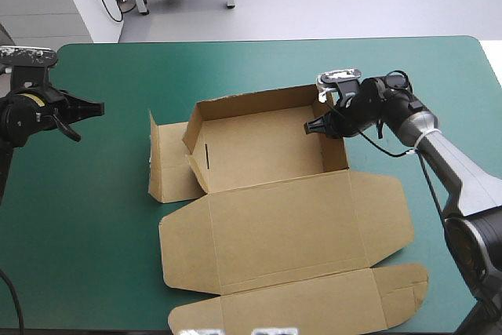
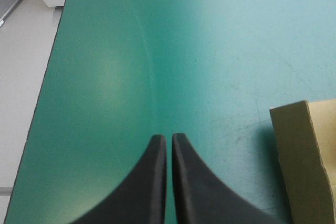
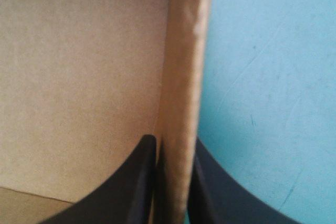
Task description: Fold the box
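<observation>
Bare cover point(image 1: 102, 194) round left hand point(image 1: 100, 107); box point(image 1: 267, 147) walls — upright — block centre.

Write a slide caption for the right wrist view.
The right gripper opens around a raised wall of the box, one finger inside, one outside above the teal-green cover.

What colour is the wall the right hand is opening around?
Plain brown board, no print; the right wrist view shows the wall best.
</observation>
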